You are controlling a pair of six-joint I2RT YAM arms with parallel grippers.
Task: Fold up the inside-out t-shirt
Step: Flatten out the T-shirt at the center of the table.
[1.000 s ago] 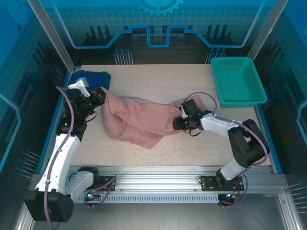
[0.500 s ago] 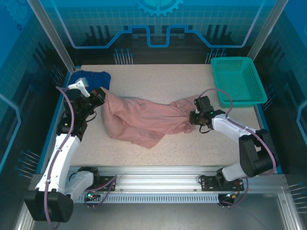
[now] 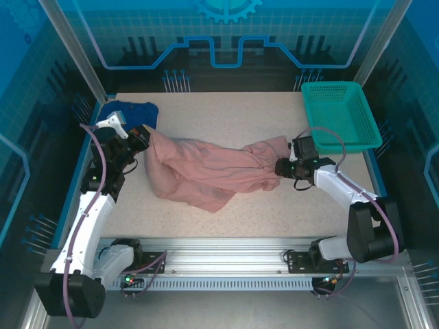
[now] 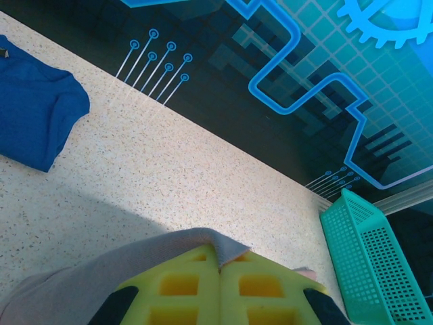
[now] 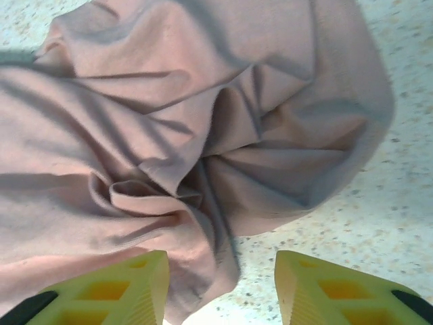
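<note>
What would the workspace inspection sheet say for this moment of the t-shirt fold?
Surface: speckled table, dry and level.
Job's things: pink t-shirt crumpled mid-table, not yet folded.
Clutter: blue garment at the far left corner; green basket at the far right, nothing seen inside.
Grippers: left gripper shut on the t-shirt's edge; right gripper open over its other end.
Cables: purple cables loop along both arms, none lying on the cloth.
Surroundings: blue panels around; rail at the near edge.
</note>
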